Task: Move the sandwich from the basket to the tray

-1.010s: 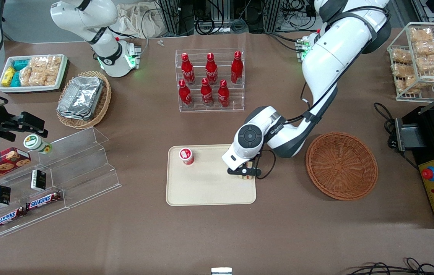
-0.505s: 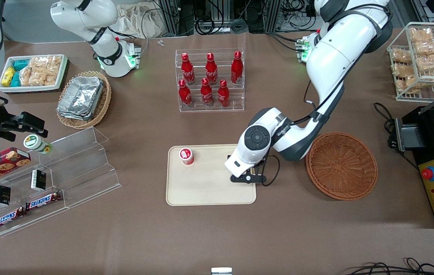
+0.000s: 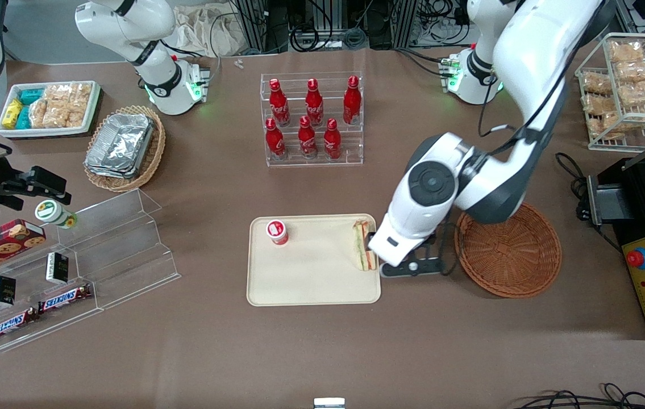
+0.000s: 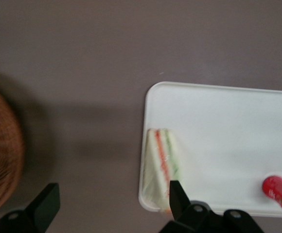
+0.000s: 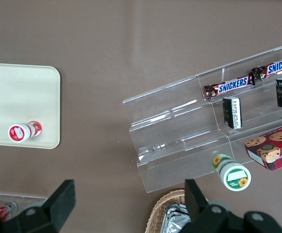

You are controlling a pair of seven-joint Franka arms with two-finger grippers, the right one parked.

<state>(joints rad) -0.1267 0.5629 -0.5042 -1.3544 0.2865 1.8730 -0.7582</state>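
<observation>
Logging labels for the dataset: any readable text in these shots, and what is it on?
"SNICKERS": on two bars on the clear acrylic stand.
Red bottles in the rack: white script, too small to read.
Cookie box, small dark packets, both capped jars: print unreadable.
Sandwich, tray, basket: no text.
Gripper, open, hovers between tray and basket.

Robot lab staged as a shop: cola bottles, Snickers bars, cable racks
</observation>
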